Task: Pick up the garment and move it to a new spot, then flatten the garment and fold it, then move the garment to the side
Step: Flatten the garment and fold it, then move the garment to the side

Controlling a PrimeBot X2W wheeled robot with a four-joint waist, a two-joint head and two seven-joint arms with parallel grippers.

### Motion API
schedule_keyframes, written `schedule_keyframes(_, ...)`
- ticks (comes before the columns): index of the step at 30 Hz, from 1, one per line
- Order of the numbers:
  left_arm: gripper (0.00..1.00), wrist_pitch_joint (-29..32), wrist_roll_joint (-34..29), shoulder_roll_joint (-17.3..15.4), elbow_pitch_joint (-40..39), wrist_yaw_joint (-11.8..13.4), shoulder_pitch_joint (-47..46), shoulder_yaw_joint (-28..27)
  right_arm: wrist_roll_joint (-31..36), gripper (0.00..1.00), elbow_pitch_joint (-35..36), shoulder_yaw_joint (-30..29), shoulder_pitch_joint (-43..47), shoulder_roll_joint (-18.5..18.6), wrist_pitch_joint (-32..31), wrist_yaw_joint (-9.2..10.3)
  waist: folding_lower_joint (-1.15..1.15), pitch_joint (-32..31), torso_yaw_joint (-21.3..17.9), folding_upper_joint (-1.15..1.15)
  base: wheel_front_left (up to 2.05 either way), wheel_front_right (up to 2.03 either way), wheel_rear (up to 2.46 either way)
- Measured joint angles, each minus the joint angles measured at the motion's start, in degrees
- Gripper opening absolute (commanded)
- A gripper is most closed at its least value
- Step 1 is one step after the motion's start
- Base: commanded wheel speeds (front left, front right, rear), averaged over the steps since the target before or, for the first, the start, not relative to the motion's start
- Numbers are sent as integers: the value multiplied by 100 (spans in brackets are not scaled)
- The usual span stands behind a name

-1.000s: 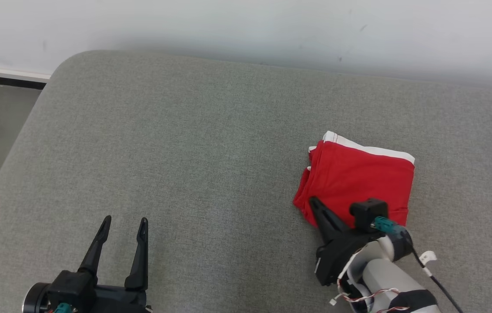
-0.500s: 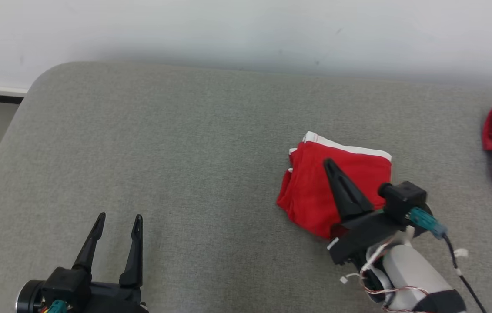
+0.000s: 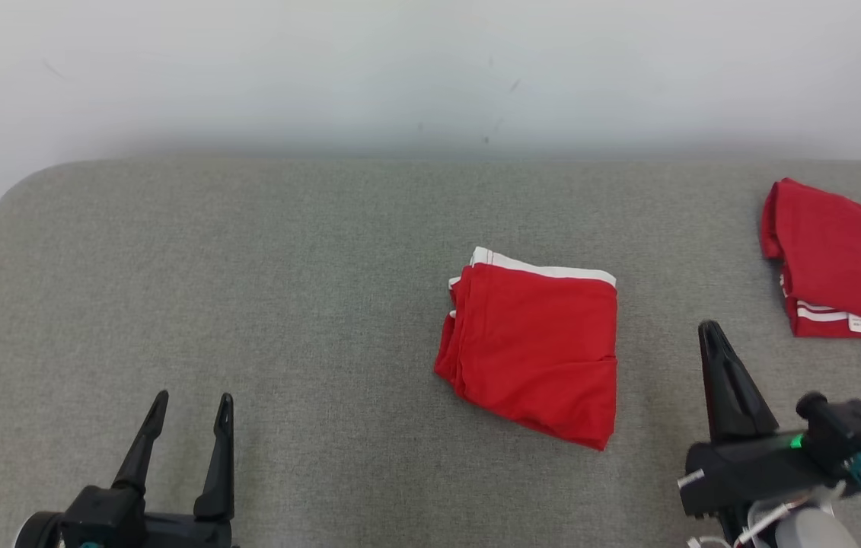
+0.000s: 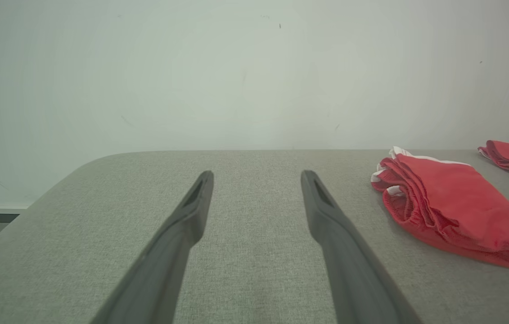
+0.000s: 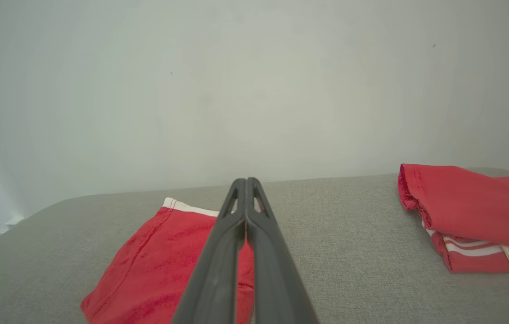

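Note:
The garment (image 3: 533, 346) is red with a white band along its far edge, and it lies folded into a rough square on the grey padded table (image 3: 285, 266). It also shows in the left wrist view as the garment (image 4: 452, 204) and in the right wrist view as the garment (image 5: 155, 265). My right gripper (image 3: 708, 331) is shut and empty, to the right of the garment and clear of it; its fingers (image 5: 246, 211) meet in a point. At the near left my left gripper (image 3: 190, 403) stands open over bare table, its fingers (image 4: 202, 198) spread apart.
A second folded red garment (image 3: 841, 262) with white stripes and a label lies at the table's far right; it is also the red garment (image 5: 475, 211) in the right wrist view. A pale wall (image 3: 430, 68) runs behind the table. The table's rounded left corner (image 3: 11, 198) is at the far side.
The head camera has turned right, bringing the second red garment into view. My right gripper has drawn back off the folded garment to its right side. The left gripper stays open.

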State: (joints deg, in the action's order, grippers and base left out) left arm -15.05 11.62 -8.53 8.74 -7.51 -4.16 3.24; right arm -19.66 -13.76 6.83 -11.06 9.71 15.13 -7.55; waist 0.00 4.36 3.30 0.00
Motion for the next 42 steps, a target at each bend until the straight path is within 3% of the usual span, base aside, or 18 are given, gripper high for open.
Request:
schedule_keyframes(3,100,-1,0,-13,7,0,79,-12,153,0,221,-259,361,-120,-1,0,0,-83,-59,0,0,0,0)
schedule_keyframes(4,100,0,0,-13,5,0,77,-12,183,6,316,-385,475,-170,-1,1,0,-111,-69,0,0,0,0)
schedule_keyframes(5,100,-1,0,-12,9,0,82,-30,231,24,399,-466,580,-204,0,0,0,-137,-75,0,0,0,0)
schedule_keyframes(6,100,-1,0,-11,13,0,92,-51,305,56,470,-510,690,-235,-1,0,0,-160,-80,0,0,0,0)
schedule_keyframes(7,100,-1,0,-11,18,0,117,-68,414,100,544,-543,815,-277,0,0,0,-184,-83,0,0,0,0)
schedule_keyframes(19,100,0,-100,-56,46,0,444,-171,862,100,877,-632,1482,-549,-1,0,-1,-455,-60,0,0,0,0)
schedule_keyframes(42,100,0,-147,-5,11,0,655,-419,1084,100,732,-636,1614,-651,-9,0,0,-630,159,0,0,0,0)
